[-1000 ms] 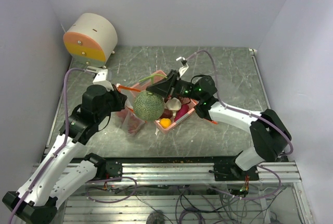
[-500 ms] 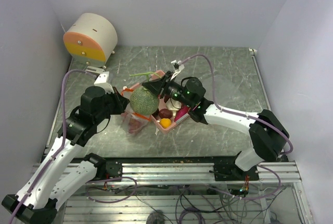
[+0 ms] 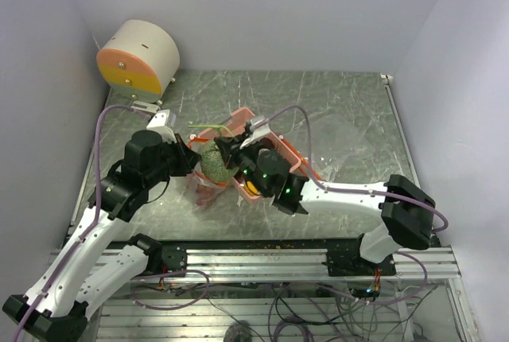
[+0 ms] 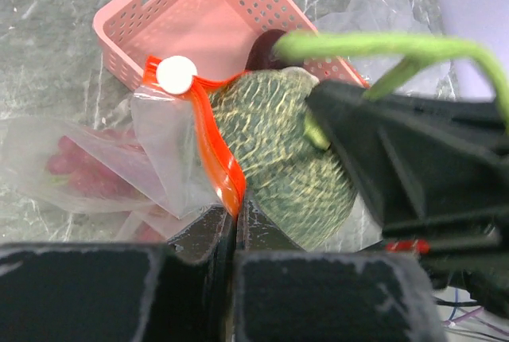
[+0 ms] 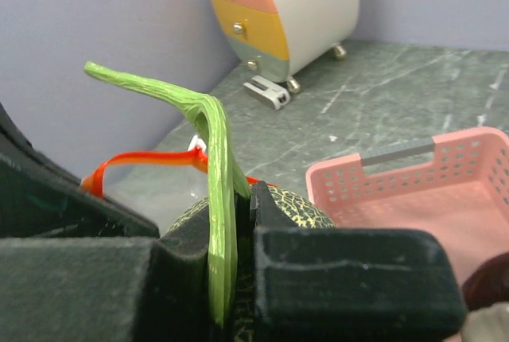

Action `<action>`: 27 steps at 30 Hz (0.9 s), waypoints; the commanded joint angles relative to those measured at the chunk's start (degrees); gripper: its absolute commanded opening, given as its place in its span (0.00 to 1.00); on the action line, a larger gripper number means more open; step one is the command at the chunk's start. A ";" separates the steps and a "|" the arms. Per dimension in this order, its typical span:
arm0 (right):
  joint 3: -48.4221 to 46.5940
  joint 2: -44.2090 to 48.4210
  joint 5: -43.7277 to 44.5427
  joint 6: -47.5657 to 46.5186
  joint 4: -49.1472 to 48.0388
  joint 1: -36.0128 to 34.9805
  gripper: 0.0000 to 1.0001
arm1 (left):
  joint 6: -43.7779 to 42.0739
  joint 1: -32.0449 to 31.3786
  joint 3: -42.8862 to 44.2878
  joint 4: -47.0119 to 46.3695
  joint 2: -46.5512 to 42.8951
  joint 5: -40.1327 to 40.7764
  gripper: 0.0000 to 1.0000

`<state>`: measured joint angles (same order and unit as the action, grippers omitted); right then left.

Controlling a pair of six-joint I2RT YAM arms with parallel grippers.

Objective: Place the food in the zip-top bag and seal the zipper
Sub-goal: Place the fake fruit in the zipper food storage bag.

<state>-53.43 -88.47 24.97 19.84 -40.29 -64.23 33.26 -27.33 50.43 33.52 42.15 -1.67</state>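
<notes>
One melon (image 4: 278, 151): hangs at bag (image 4: 159, 151) mouth, beside basket (image 4: 215, 16).
Right gripper (image 5: 238, 223): I clamp its stem (image 5: 208, 131) to lower it in.
Left gripper (image 4: 236, 213): I pinch zipper (image 4: 213, 147), holding mouth open.

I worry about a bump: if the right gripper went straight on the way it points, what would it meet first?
Probably the melon gripped by its stem in the right gripper, then the orange-red zipper, which the left gripper holds just past the melon; depth is unclear.
</notes>
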 commanded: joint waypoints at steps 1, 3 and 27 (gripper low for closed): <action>-2.77 -3.67 21.16 -8.70 -1.48 -5.83 0.00 | 0.52 -0.18 5.26 -1.88 1.56 -1.49 0.08; -3.30 -4.87 24.31 -8.45 -1.00 -6.02 0.00 | 0.85 -0.13 7.26 -1.16 2.18 -1.85 0.08; -6.71 -7.91 30.64 -5.62 -5.82 -6.93 0.00 | 9.02 -0.18 -3.48 -7.45 -1.38 -9.17 0.07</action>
<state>-60.31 -96.29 54.00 11.00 -47.64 -70.83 40.45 -27.33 48.56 32.53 39.46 -6.46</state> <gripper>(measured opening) 0.036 0.080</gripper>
